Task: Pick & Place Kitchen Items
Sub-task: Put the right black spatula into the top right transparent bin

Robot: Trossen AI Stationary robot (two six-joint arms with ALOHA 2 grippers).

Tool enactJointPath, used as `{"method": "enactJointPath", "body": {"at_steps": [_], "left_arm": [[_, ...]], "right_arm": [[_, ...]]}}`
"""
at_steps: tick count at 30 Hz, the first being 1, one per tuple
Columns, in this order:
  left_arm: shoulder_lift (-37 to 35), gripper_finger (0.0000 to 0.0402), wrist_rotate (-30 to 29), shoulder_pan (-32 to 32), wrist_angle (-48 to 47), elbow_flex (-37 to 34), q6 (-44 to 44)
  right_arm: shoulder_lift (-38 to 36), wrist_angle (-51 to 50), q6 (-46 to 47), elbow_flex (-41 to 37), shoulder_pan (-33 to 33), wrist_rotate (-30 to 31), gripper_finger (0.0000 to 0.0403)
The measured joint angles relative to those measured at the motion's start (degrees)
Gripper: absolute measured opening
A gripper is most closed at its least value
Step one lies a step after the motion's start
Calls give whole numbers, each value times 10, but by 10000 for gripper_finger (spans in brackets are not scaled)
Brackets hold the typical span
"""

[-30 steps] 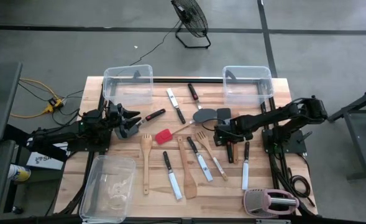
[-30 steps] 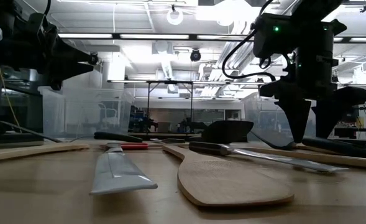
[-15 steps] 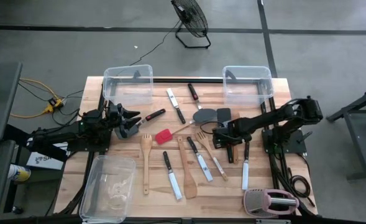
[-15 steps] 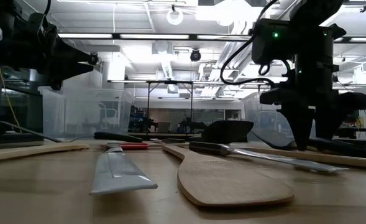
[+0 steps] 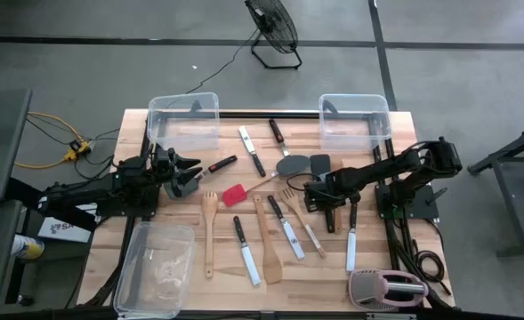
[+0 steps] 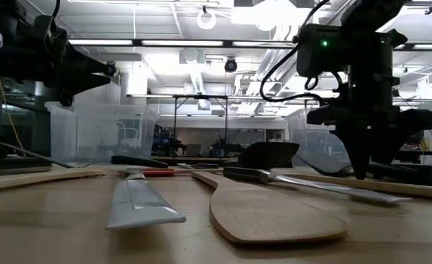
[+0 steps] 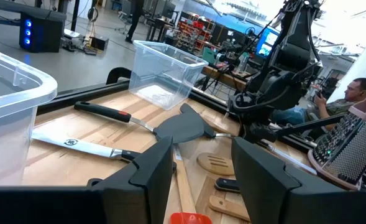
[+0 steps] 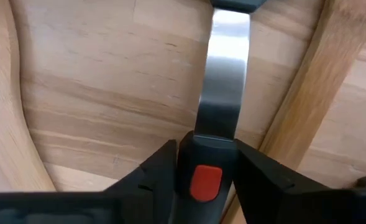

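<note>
Spatula (image 8: pixel 205 174) now clamped by right gripper (image 8: pixel 201 180)

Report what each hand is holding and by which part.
The right hand grips the spatula by its black handle, just below the metal neck. The left hand is open and holds nothing.

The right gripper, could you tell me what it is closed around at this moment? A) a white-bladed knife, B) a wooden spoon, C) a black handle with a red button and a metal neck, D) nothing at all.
C: the right wrist view shows the right gripper with its fingers pressed on both sides of the black spatula handle with a red button, and its metal neck running forward.
</note>
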Motion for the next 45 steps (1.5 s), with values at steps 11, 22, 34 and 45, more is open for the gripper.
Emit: {"method": "enactJointPath", "body": {"at_steps": [11,22,34,45], "left_arm": [[0,163,0,0,0,0,0],[0,163,0,0,0,0,0],[0,163,0,0,0,0,0],[0,163,0,0,0,0,0]], "right_arm": [[-12,-9,-3,0,1,-18,107],[-85,-65,1,0,14,-43,107],[-180,-115,16,0,19,-15,107],[-263,13,-100,0,19,70,107]]}}
